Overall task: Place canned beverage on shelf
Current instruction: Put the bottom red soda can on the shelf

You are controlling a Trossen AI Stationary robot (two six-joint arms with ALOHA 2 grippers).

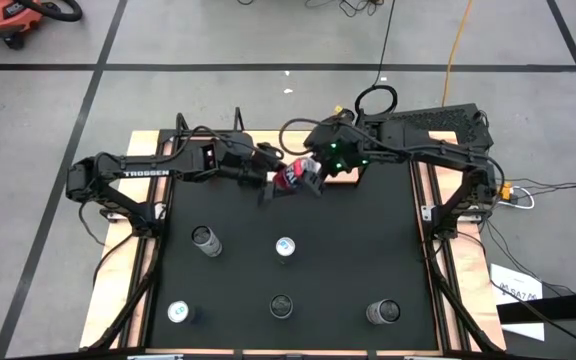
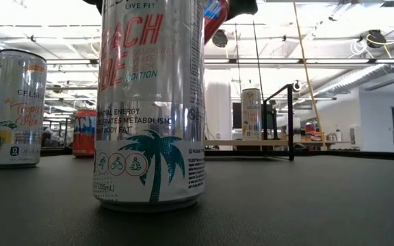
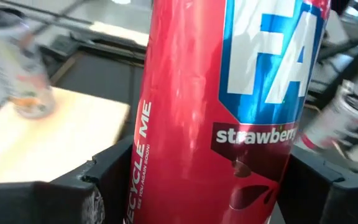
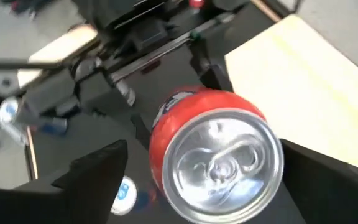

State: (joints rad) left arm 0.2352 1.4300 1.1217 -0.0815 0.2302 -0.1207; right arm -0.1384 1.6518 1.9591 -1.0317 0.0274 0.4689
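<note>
Counter (image 1: 368, 260) in front of you carries five loose cans; nearest the low camera, tall silver can (image 2: 149, 102) stands upright. Shelf (image 4: 309, 93) sits at far edge, one can (image 3: 23, 68) upright on its board. Your left tool (image 3: 191, 180) grips red strawberry can (image 3: 229, 106), held in the air just beside shelf. Your right tool (image 4: 197, 168) spread wide either side of red can's top, not touching.
</note>
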